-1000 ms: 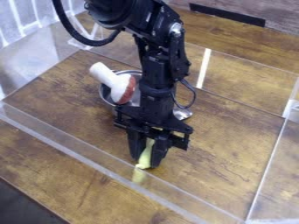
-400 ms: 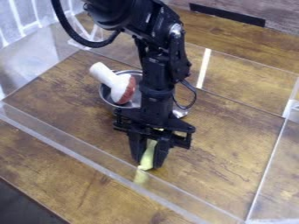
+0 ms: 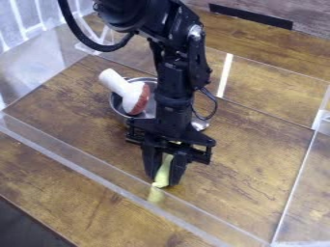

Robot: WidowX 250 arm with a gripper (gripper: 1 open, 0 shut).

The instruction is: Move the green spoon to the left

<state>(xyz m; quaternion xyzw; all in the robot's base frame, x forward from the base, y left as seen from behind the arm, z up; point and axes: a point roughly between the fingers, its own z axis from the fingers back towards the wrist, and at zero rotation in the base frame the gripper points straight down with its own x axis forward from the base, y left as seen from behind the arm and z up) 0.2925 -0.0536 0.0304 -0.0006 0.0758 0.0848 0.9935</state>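
Note:
My gripper [image 3: 165, 166] points straight down over the front middle of the wooden table. Its black fingers are shut on the green spoon [image 3: 158, 179], whose yellow-green handle tip sticks out below them toward the front. The arm hides most of the spoon. I cannot tell whether the spoon rests on the table or hangs just above it. The arm [image 3: 175, 68] comes in from the upper left.
A small steel pot [image 3: 133, 108] with a white utensil [image 3: 116, 81] stands just behind the gripper, partly covered by the arm. Clear acrylic walls [image 3: 77, 159] fence the wooden table [image 3: 65, 111] at the front and left, and a clear divider [image 3: 226, 72] stands at the right.
The gripper with the spoon has shifted very slightly right and toward the front since the earliest frame. The pot and the utensil have not moved.

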